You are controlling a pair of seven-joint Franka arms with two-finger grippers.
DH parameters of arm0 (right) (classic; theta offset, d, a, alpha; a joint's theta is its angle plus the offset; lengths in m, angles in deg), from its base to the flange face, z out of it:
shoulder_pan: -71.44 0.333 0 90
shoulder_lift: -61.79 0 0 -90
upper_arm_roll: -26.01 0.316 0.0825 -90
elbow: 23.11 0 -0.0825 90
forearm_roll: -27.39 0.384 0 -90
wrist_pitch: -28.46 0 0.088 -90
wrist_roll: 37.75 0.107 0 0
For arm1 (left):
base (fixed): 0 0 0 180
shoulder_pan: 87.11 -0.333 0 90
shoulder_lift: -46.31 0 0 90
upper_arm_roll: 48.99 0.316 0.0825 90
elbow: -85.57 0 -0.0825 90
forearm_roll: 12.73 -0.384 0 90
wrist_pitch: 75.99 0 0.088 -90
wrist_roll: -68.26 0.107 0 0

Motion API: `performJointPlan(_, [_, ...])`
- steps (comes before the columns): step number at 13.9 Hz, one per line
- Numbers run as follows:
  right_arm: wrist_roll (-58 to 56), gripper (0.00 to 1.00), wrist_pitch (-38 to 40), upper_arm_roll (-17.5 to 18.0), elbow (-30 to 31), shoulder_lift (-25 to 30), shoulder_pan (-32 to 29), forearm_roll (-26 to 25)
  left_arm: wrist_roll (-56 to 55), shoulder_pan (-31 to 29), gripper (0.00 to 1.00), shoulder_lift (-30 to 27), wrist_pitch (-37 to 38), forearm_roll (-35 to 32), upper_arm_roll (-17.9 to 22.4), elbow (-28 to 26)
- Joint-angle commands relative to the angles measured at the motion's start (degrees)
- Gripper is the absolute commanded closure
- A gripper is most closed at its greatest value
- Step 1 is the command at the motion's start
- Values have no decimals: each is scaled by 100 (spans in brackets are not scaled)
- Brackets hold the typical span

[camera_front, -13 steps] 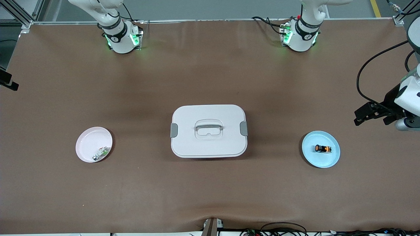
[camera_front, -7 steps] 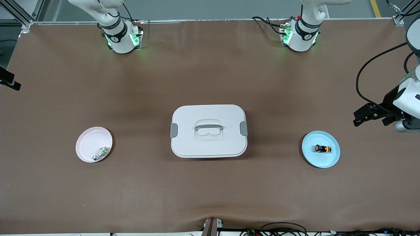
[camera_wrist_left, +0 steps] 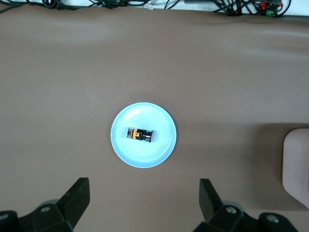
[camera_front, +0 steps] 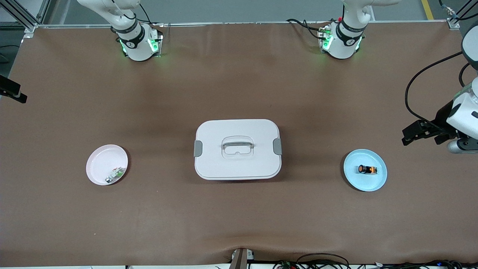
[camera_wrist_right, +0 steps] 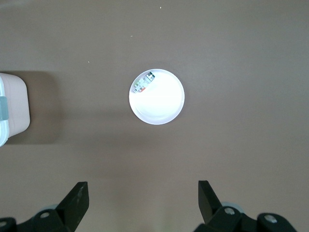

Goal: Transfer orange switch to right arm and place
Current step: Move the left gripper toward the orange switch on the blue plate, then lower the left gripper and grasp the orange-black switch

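Now my left gripper (camera_front: 405, 136), fingers (camera_wrist_left: 77, 195) apart, has crept downward at mid-right; orange switch (camera_front: 367, 169) untouched on blue plate (camera_front: 354, 179). Right gripper (camera_wrist_right: 142, 203) waits, open.

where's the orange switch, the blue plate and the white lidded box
orange switch (camera_front: 367, 169), front view, on its black body beside the orange cap.
blue plate (camera_front: 355, 180), front view, on a bare part near its rim.
white lidded box (camera_front: 213, 134), front view, on the flat lid beside the handle.

No readable text, label, brand, number or sign shows on any object in these three views.
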Motion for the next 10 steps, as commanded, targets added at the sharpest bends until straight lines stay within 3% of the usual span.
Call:
performJointPlan(1, [-34,0,84,-1,150,176,10,-88,110,-27,0,267,23,-73,8,53])
performJointPlan(10, [-34,0,32,-1,141,158,18,-79,321,-44,0,1269,-416,-91,8,62])
